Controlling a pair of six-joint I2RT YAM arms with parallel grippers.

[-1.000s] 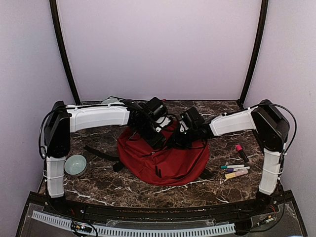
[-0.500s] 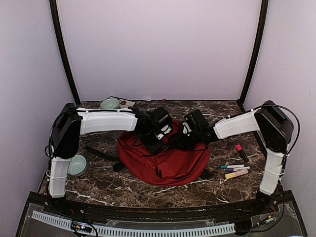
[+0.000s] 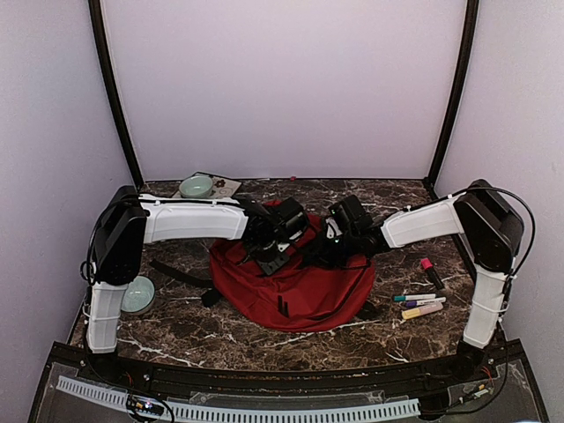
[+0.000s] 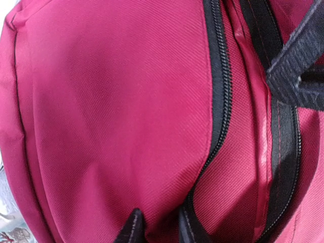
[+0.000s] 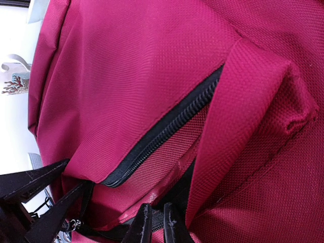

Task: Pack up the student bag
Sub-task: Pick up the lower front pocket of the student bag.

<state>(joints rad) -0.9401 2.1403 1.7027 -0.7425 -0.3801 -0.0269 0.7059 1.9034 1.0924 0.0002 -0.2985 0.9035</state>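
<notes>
Over the middle of the marble table (image 3: 203, 330) sits the student bag (image 3: 295, 291), a big red heap with both arms bent in over its far edge. Left gripper (image 3: 271, 256), look at that: fingers part open, a fold of red cloth between them right beside the black zipper (image 4: 220, 91). The right gripper's black finger (image 4: 296, 66) crosses the corner of that wrist view. Right gripper (image 3: 319, 256) now, fingers almost together, nipping the fabric edge where a flap stands up next to the gaping zip. Off to the right lie a few markers (image 3: 419, 304), their print too small to read. One pale green bowl (image 3: 137, 295) sits by the left arm, and another (image 3: 196, 186) rests at the far left corner.
</notes>
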